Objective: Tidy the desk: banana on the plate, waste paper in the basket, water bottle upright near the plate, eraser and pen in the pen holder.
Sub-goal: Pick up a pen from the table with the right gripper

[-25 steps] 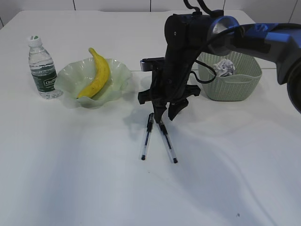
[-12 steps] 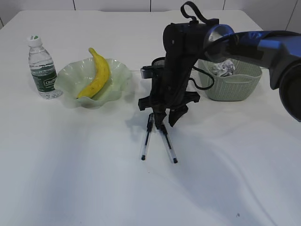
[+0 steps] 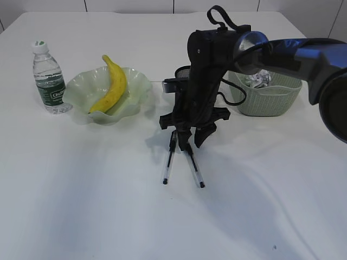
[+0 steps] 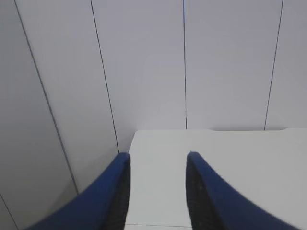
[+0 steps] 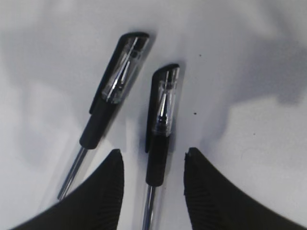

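Two black-capped clear pens (image 3: 168, 162) (image 3: 194, 169) lie side by side on the white desk (image 3: 97, 206). My right gripper (image 3: 191, 143) points down over their capped ends. In the right wrist view it (image 5: 153, 152) stands open, astride one pen (image 5: 160, 120), with the other pen (image 5: 112, 93) just outside the left finger. The banana (image 3: 111, 86) lies in the pale green plate (image 3: 140, 81). Left of the plate, the water bottle (image 3: 49, 78) is upright. Waste paper (image 3: 259, 78) sits in the basket (image 3: 271, 100). The pen holder (image 3: 182, 71) is mostly hidden behind my right arm. No eraser is in view. My left gripper (image 4: 159, 155) is open and empty.
The left wrist view faces a grey panelled wall (image 4: 144, 62) and a far edge of the desk (image 4: 216, 143). My right arm (image 3: 282, 51) reaches in from the right, above the basket.
My right arm has shifted a little and the gripper has settled slightly lower over the pens' capped ends. Its jaws stand at the same width. The pens have not moved.
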You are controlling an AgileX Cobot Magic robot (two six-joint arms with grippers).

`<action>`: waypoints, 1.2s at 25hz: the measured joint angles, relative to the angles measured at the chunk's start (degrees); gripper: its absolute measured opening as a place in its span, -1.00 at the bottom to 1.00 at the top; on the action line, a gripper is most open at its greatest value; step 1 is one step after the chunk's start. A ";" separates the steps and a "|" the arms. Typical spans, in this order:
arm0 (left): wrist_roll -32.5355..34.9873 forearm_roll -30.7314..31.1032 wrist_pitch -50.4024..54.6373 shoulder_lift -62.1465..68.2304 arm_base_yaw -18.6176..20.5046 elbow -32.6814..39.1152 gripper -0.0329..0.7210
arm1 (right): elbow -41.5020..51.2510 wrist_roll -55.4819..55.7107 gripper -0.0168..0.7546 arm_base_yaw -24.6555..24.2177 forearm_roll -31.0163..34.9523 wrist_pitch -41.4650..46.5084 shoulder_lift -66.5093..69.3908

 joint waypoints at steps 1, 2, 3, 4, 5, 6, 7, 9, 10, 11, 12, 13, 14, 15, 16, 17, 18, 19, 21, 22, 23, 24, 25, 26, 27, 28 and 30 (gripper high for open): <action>0.00 0.00 0.10 0.00 0.00 0.00 -0.21 | 0.00 0.00 -0.14 0.00 0.00 0.00 0.05; 0.00 0.00 0.10 0.00 0.00 0.00 -0.21 | 0.00 0.04 -0.14 0.00 0.00 0.00 0.26; 0.00 0.00 0.21 0.00 0.00 0.00 -0.21 | 0.00 0.04 -0.14 0.00 0.00 0.00 0.40; 0.00 0.00 0.29 0.00 0.00 0.00 -0.21 | 0.00 0.14 -0.14 0.00 0.00 0.00 0.73; 0.00 0.00 0.45 0.00 0.00 0.00 -0.21 | 0.00 0.14 -0.14 0.00 0.00 0.00 0.93; 0.00 0.00 0.48 0.00 0.00 0.00 -0.21 | 0.00 0.14 -0.14 0.00 0.00 0.00 1.05; 0.00 0.00 0.72 0.00 0.00 0.00 -0.21 | 0.00 0.14 -0.14 0.00 0.00 0.00 1.31; 0.00 0.00 0.84 0.00 0.00 0.00 -0.21 | -0.11 0.14 -0.14 0.00 0.00 0.00 1.28; 0.00 0.00 0.92 0.00 0.00 0.00 -0.21 | -0.48 0.14 -0.14 0.00 0.00 0.00 1.28; 0.00 0.00 1.06 0.00 0.00 0.00 -0.21 | -0.74 0.14 -0.14 0.00 0.00 0.00 1.28; 0.00 0.00 1.06 0.00 0.00 0.00 -0.21 | -0.81 0.14 -0.14 0.00 0.00 -0.09 1.28; 0.00 0.00 1.09 0.00 0.00 0.00 -0.21 | -0.84 0.14 -0.14 0.00 0.00 -0.09 1.28; 0.00 0.00 1.09 0.00 0.00 0.00 -0.21 | -0.84 0.14 -0.14 0.00 0.00 -0.09 1.33; 0.00 0.00 1.09 0.00 0.00 0.00 -0.21 | -0.94 0.14 -0.14 0.00 0.00 -0.09 1.42; 0.00 0.00 1.09 0.00 0.00 0.00 -0.21 | -1.05 0.14 -0.14 0.00 0.00 -0.09 1.67; 0.00 0.00 1.09 0.00 0.00 0.00 -0.21 | -1.05 0.14 -0.14 0.00 0.00 -0.09 1.82; 0.00 0.00 1.18 0.00 0.00 0.00 -0.21 | -1.05 0.14 -0.14 0.00 0.00 -0.09 1.98; 0.00 0.00 1.18 0.00 0.00 0.00 -0.21 | -1.05 0.14 -0.14 0.00 0.00 -0.09 2.12; 0.00 0.00 1.18 0.00 0.00 0.00 -0.21 | -1.05 0.14 -0.14 0.00 0.00 -0.09 2.12; 0.00 0.00 1.18 0.00 0.00 0.00 -0.21 | -1.05 0.14 -0.14 0.00 0.00 -0.09 2.12; 0.00 0.00 1.18 0.00 0.00 0.00 -0.21 | -1.05 0.14 -0.14 0.00 0.00 -0.09 2.12; 0.00 0.00 1.18 0.00 0.00 0.00 -0.21 | -1.05 0.14 -0.14 0.00 0.00 -0.09 2.12; 0.00 0.00 1.18 0.00 0.00 0.00 -0.21 | -1.05 0.14 -0.14 0.00 0.00 -0.09 2.12; 0.00 0.00 1.18 0.00 0.00 0.00 -0.21 | -1.05 0.14 -0.14 0.00 0.00 -0.09 2.12; 0.00 0.00 1.18 0.00 0.00 0.00 -0.21 | -1.05 0.14 -0.14 0.00 0.00 -0.09 2.12; 0.00 0.00 1.18 0.00 0.00 0.00 -0.21 | -1.05 0.14 -0.14 0.00 0.00 -0.09 2.12; 0.00 0.00 1.18 0.00 0.00 0.00 -0.21 | -1.05 0.18 -0.14 0.00 -0.11 -0.09 2.12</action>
